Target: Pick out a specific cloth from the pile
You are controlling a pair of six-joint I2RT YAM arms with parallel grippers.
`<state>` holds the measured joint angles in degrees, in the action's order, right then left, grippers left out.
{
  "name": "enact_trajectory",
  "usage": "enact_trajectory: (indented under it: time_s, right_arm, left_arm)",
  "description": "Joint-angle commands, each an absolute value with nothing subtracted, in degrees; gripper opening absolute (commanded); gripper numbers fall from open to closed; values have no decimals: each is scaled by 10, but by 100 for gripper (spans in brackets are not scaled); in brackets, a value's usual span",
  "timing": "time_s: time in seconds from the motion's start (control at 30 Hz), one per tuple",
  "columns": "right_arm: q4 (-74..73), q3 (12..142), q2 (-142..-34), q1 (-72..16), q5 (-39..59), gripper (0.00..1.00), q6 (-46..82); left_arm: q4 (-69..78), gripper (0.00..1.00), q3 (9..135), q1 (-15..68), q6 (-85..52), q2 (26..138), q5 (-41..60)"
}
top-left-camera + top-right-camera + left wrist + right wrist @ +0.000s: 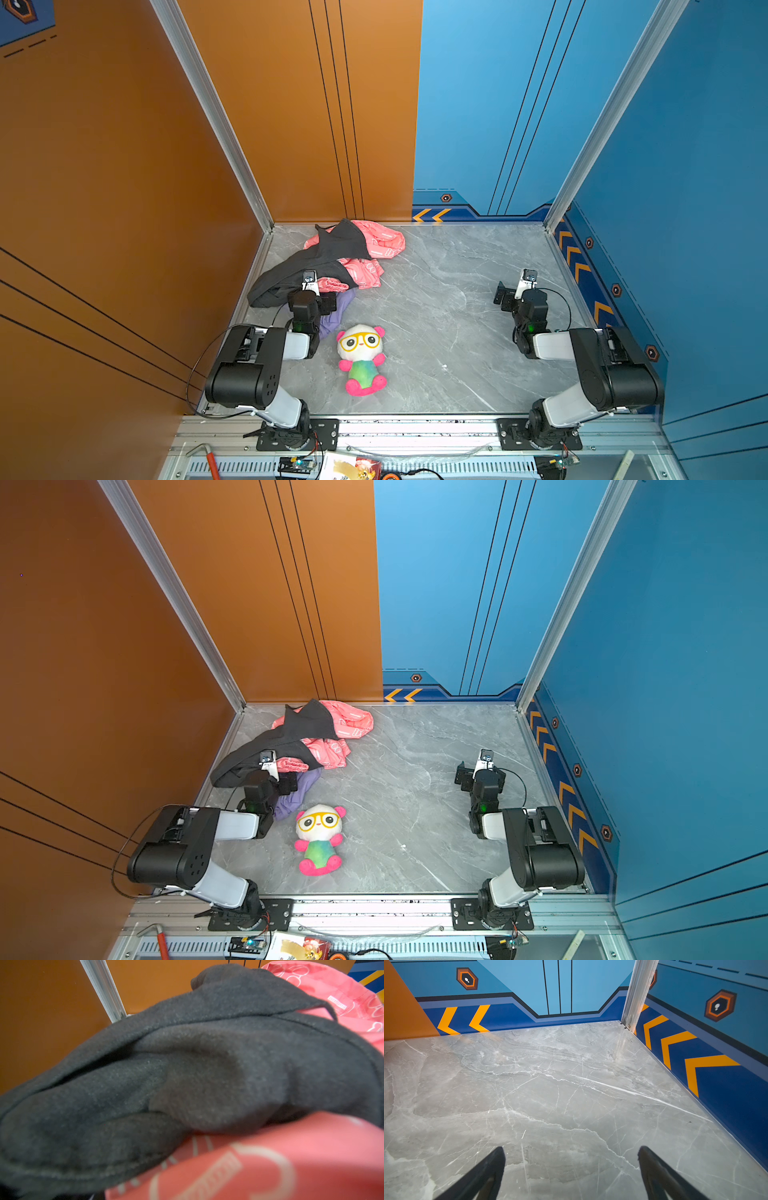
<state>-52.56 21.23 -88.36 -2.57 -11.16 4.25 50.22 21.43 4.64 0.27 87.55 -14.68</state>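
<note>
The cloth (341,309), plain lilac and crumpled, pokes from the near edge of the pile (332,253) toward the plush toy (361,357). Its visible strip runs diagonally, just beside the left end effector (328,302), whose jaws are spread and empty. The right end effector (571,1167), also spread wide, hangs well apart over the bare table (436,291).

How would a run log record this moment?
left gripper: open, at pile | right gripper: open, empty | lilac cloth: at pile edge
</note>
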Motion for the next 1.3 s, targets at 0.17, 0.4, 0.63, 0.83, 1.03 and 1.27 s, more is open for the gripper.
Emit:
enact_trajectory:
  time_s: [0.17,0.4,0.63,0.83,1.03,1.27]
  right_arm:
    - [-475,213,-823,-61,-144,100,3]
    - [-318,263,-734,-100,-185,100,-11]
    - [-233,307,-710,-136,-173,100,-43]
    - [-223,333,-708,-178,-154,100,-56]
    - [-219,360,-733,-229,-146,100,-62]
    - [-227,366,-755,-268,-130,100,-59]
  left_arm:
    - [369,98,204,126,27,675,-302]
    - [-23,98,311,127,-133,516,-329]
    - [-174,98,327,59,-270,419,-258]
    - [-210,98,310,-8,-392,378,-145]
    - [-242,100,320,-18,-503,423,-52]
    - [-239,90,323,-33,-580,485,24]
